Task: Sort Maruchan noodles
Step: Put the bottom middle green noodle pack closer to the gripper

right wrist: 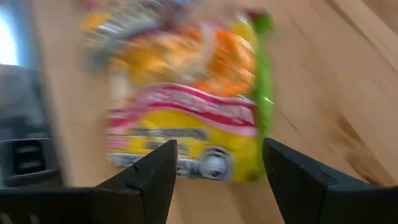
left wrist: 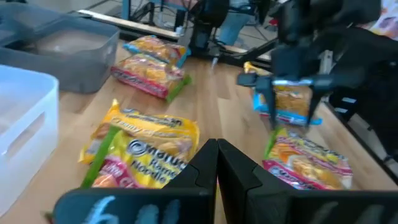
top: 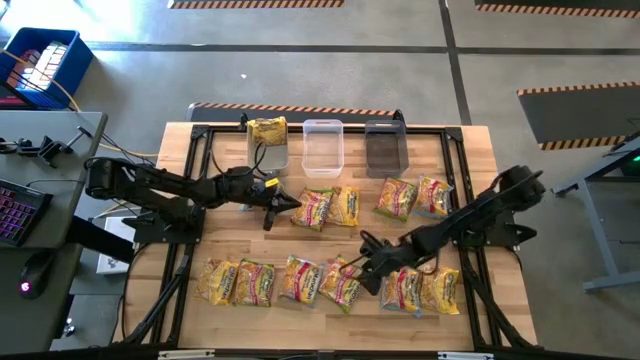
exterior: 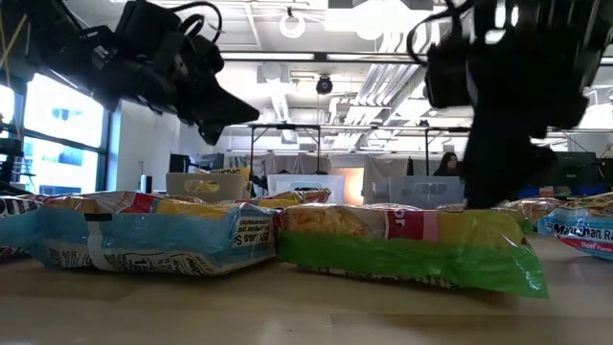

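Maruchan noodles lie over the wooden table point(top: 470, 150), and the sorting looks only just begun. Going from left to right along the far edge, the left bin point(top: 268, 146) already holds one yellow packet point(top: 267, 130), while the clear bin point(top: 322, 147) and the dark bin point(top: 385, 147) seem to hold nothing yet. The left gripper point(top: 285, 206) hangs in front of the left bin with its jaws pressed together and nothing between them. Just beside it lie two middle packets point(top: 330, 207), and two more packets point(top: 414, 197) lie further right. The front row point(top: 270, 282) has about six packets. The right gripper point(top: 360, 275) is low over a green-edged packet point(right wrist: 193, 118) in that row, jaws spread wide and holding nothing. I judge that nearly all packets remain to be sorted.
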`<state>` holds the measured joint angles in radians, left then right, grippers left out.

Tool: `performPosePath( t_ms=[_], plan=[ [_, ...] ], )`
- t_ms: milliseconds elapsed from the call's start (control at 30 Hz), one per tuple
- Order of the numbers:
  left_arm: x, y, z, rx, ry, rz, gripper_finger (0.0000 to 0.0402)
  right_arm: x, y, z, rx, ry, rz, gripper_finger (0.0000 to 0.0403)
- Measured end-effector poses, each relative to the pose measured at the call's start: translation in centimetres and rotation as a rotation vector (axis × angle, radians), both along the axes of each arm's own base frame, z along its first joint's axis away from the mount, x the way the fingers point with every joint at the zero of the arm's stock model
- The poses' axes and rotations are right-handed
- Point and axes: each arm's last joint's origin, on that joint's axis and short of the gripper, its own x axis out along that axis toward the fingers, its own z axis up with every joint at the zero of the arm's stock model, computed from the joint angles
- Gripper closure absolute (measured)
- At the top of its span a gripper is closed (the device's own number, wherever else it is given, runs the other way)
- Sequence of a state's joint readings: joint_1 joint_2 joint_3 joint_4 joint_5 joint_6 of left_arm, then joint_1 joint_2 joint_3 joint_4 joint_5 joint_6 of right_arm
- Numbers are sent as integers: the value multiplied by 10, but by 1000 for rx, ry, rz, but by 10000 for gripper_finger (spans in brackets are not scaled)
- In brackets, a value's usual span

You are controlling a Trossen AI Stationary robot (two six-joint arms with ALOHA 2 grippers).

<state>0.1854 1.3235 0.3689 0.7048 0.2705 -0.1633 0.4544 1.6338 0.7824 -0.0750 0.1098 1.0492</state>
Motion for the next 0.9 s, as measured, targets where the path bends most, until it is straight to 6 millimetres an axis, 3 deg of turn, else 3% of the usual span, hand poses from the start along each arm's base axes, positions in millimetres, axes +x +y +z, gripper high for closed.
performPosePath(
  t_ms=[233, 433, 767, 900],
  plan=[
    [3, -11, 2, 1, -5, -45, 401, 16, 9, -11, -9, 74, -8, 183],
    [3, -13, 2, -8, -4, -52, 401, 22, 2, -13, -8, 76, 16, 197],
    [2, -6, 0, -1, 20, -22, 401, 34, -28, -8, -19, 36, 125, 328],
    [2, -3, -3, -75, 41, 11, 401, 40, -44, -7, -79, 2, 178, 376]
  ],
)
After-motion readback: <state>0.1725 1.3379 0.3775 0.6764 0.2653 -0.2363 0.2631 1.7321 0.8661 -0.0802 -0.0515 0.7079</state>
